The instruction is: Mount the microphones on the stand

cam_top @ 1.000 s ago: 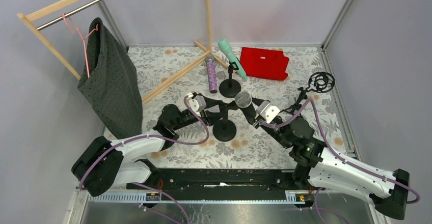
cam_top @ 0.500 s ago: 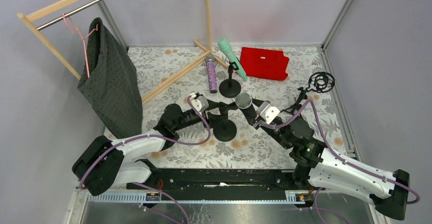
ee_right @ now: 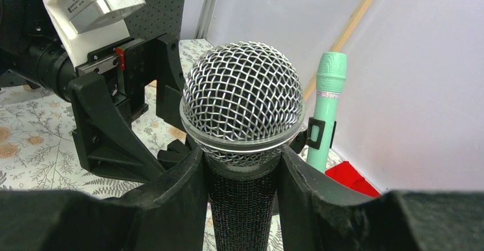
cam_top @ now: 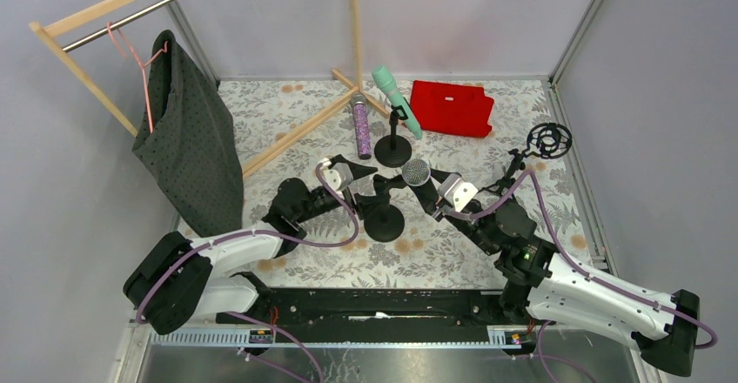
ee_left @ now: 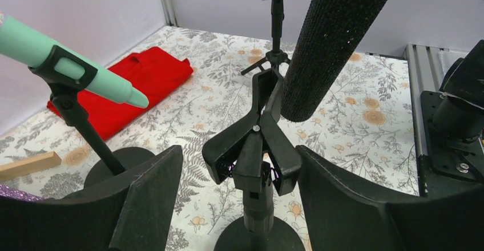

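The black microphone with a silver mesh head (ee_right: 242,105) is held in my right gripper (ee_right: 242,205), shut on its body just under the head. The mic's tail (ee_left: 319,63) hangs slanted beside the spring clip (ee_left: 254,148) of the near stand (cam_top: 384,223). My left gripper (ee_left: 238,160) stands open on either side of that clip; the right finger (ee_left: 342,199) is very close to it. The mint-green microphone (cam_top: 396,100) sits in the clip of the far stand (cam_top: 393,150). The glittery purple microphone (cam_top: 360,129) lies on the mat beside that stand.
A red cloth (cam_top: 452,107) lies at the back right. A third stand with a round shock mount (cam_top: 548,139) stands at the right. A wooden rack's legs (cam_top: 296,135) cross the back of the mat, and a dark garment (cam_top: 187,139) hangs at the left.
My left gripper's jaws have spread wider around the near stand's clip. The right gripper and the black microphone have barely moved.
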{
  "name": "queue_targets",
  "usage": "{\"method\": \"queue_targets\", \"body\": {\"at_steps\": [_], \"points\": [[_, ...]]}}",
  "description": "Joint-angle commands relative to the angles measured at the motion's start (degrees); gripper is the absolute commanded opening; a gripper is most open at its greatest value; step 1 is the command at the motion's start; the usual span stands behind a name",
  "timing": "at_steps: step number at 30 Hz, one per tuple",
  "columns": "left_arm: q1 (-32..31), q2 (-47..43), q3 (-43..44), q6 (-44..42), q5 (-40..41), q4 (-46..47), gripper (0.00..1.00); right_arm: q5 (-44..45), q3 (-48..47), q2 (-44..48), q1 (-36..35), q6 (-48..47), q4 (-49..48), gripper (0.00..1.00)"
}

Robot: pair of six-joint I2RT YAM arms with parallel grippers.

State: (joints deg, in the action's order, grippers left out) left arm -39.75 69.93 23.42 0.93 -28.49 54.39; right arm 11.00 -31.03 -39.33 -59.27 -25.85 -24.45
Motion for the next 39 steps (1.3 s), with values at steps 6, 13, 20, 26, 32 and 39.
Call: {"method": "queue_targets", "body": {"at_steps": [6, 13, 20, 26, 32, 39], "points": [[0.02, 0.09, -0.62, -0.24, -3.50, 6.91, 0.55, -0.02, -0.50, 0.96, -0.32, 0.37, -2.36, 0.00], [0.02, 0.45, -0.72, -0.23, -4.94, 7.45, 0.20, 0.27, -1.19, -0.08, -0.32, -0.86, -3.11, 0.00], [0.04, 0.38, -0.57, -0.58, -5.97, 6.12, 0.00, 2.56, -1.58, -3.98, -0.32, -4.93, -8.43, 0.00], [0.04, 0.12, -0.83, -0.58, -5.93, 5.86, 0.00, -0.22, -3.41, -7.70, -0.32, -4.35, -9.33, 0.00], [0.06, -0.10, -0.81, -0.58, -6.86, 5.27, 0.00, -1.86, -4.52, -10.45, -0.32, -3.12, -10.88, 0.00], [0.02, -0.24, -0.98, -2.34, -6.69, 4.70, 0.00, -3.68, -3.94, -11.37, -0.32, 0.58, -13.13, 0.00]]}}
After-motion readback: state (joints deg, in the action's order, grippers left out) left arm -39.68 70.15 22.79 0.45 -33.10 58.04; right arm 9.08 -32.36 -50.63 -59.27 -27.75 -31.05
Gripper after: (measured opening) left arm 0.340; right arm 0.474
